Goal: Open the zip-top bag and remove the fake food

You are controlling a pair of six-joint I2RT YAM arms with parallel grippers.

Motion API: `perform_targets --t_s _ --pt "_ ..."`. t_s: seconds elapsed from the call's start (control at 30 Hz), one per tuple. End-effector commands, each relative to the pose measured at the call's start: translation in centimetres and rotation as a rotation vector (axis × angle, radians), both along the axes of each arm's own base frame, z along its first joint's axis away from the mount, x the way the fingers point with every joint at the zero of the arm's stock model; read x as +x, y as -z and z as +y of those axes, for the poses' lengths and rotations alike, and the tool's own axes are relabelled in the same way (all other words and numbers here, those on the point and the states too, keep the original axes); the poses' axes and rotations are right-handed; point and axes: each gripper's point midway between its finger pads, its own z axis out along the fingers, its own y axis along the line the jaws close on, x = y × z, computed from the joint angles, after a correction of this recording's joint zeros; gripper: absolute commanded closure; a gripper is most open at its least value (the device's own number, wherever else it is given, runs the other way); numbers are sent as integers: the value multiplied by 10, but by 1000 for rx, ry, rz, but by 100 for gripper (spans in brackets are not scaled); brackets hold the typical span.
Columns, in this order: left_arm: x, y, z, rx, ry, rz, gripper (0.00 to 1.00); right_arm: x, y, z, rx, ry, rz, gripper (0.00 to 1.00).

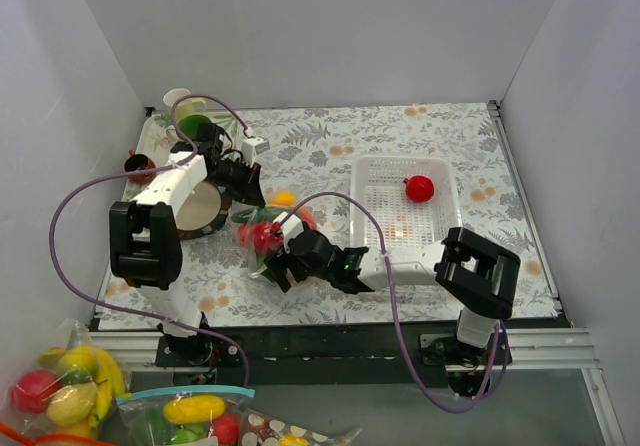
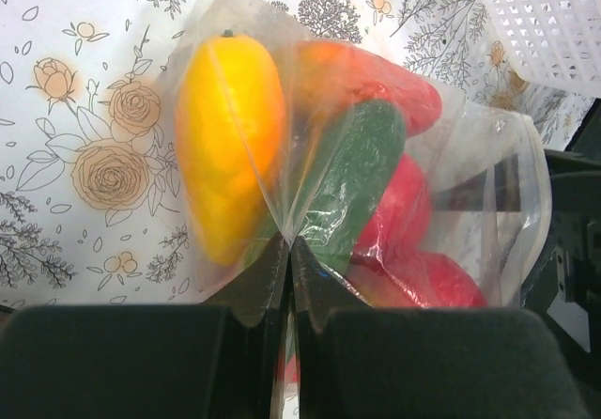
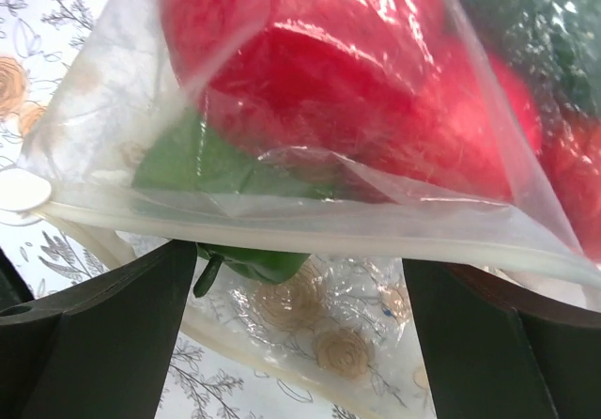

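The zip-top bag [image 1: 262, 234] lies on the flowered mat left of the white basket, with the fake food inside. In the left wrist view the bag [image 2: 239, 34] holds a yellow fruit [image 2: 230, 147], a green piece [image 2: 362, 175] and red pieces [image 2: 404, 222]. My left gripper [image 2: 289, 248] is shut on a fold of the bag's plastic; it also shows in the top view [image 1: 252, 198]. My right gripper [image 3: 299, 267] is open at the bag's mouth, and shows in the top view too [image 1: 277, 266]. The whitish zip strip [image 3: 310, 217] is parted, and a green pepper [image 3: 254, 261] pokes out below red fruit [image 3: 329, 71].
A white basket [image 1: 400, 161] holds one red fruit [image 1: 419, 188]; its corner shows in the left wrist view [image 2: 545, 15]. A round brown-and-white object [image 1: 205, 206], a green cup [image 1: 192, 126] and a white cup [image 1: 177, 98] stand at back left. A teal-zip bag [image 1: 190, 411] and bananas [image 1: 90, 371] lie off the table.
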Motion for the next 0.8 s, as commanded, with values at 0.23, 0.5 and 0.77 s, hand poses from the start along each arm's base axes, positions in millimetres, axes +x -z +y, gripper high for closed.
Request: perform_targets --t_s 0.23,0.5,0.77 --pt "-1 -8 5 58 -161 -71 100 -21 -29 49 182 -179 16 2" --pt "-7 12 8 87 -222 -36 100 -27 -34 57 209 -203 23 2" --pt "-25 5 -1 91 -183 -13 100 16 13 39 -22 36 -18 2"
